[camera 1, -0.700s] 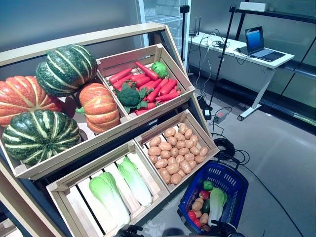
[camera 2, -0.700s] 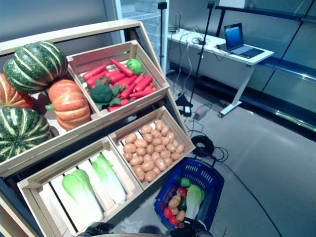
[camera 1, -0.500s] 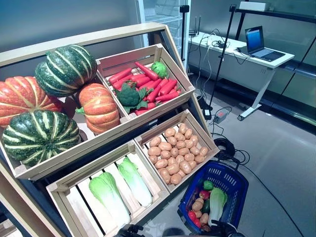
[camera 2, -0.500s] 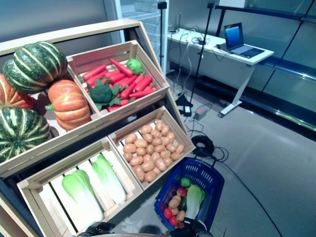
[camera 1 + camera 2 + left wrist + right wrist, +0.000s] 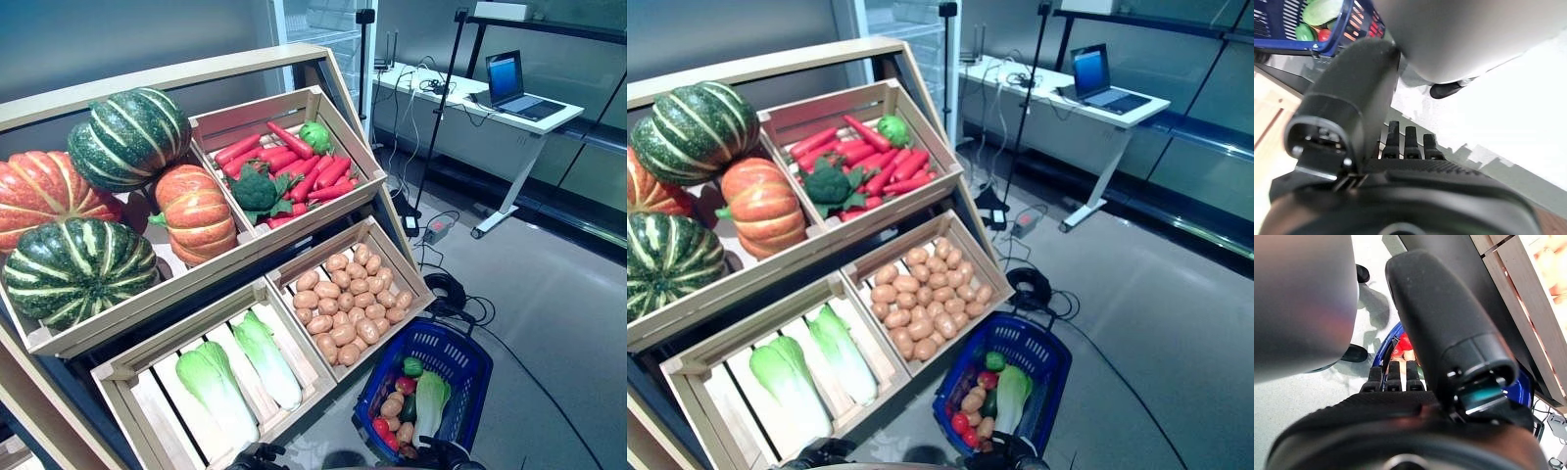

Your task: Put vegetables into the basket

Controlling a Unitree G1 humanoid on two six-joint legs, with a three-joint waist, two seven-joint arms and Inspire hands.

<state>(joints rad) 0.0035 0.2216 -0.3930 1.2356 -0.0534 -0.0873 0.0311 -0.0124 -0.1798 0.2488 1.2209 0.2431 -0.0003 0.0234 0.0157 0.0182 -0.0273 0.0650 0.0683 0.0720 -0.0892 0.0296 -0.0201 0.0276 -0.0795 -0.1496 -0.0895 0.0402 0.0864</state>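
The blue basket (image 5: 453,333) stands on the floor at the lower right, beside the stand's lowest crate. In it lie a leafy white-green cabbage (image 5: 429,401), a small round green vegetable (image 5: 413,367), red tomatoes (image 5: 382,428) and potatoes (image 5: 392,404). My left hand (image 5: 1400,181) hangs low over the floor with fingers (image 5: 1405,142) straight and holds nothing; the basket's rim (image 5: 1283,44) shows beyond it. My right hand (image 5: 1396,411) is just above the basket (image 5: 1386,345) with fingers (image 5: 1393,374) straight and holds nothing.
A wooden stand (image 5: 323,264) of sloping crates fills the left and middle. A white desk with a laptop (image 5: 509,83) stands at the back right. Cables and a power brick (image 5: 436,230) lie on the grey floor (image 5: 558,323) beyond the basket.
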